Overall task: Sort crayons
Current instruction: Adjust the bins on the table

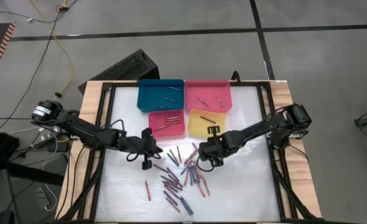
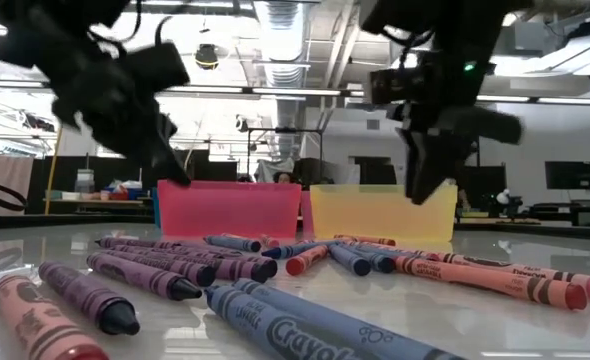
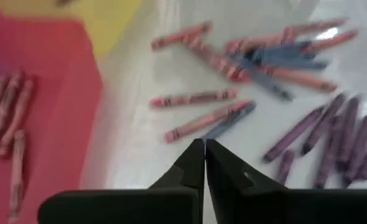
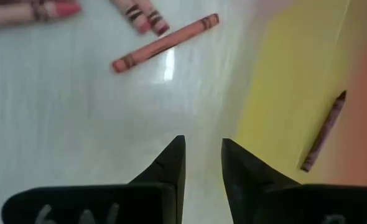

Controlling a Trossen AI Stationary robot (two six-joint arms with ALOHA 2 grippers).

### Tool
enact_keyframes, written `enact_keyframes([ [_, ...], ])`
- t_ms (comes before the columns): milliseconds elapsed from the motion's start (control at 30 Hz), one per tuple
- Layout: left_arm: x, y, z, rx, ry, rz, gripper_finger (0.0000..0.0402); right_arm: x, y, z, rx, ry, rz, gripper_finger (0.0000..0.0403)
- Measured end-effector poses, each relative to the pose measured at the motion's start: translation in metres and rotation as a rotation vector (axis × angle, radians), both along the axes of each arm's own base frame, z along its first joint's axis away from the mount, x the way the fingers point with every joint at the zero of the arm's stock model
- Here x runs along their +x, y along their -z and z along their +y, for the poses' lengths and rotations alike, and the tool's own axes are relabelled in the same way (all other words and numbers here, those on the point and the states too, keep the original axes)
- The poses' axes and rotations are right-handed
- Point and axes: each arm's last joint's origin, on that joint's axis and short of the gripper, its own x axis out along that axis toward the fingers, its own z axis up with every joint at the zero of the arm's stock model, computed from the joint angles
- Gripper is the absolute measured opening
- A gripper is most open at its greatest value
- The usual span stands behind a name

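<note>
Low view: glossy white table (image 2: 535,330), ceiling ducts (image 2: 285,25).

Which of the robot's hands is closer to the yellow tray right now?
The right hand. It hovers just off the yellow tray, at the edge nearest the loose crayons. The left hand is farther away, below the red tray.

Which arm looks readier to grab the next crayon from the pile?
Probably the right: the right gripper hangs open and empty at the loose crayons. The left gripper is shut and empty, beside the pile.
</note>
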Motion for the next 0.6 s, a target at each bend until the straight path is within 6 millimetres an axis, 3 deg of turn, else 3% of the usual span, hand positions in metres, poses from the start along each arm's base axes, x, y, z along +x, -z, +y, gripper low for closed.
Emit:
enact_keyframes([
  [333, 0.014, 0.048, 0.013, 0.100, -0.141, 0.188, 0.0000, 0.007, 0.003, -0.029, -0.012, 0.073, 0.009, 0.0097],
  [600, 0.021, 0.059, 0.021, 0.123, -0.207, 0.183, 0.0000, 0.009, 0.003, -0.047, -0.017, 0.130, 0.006, 0.0097],
])
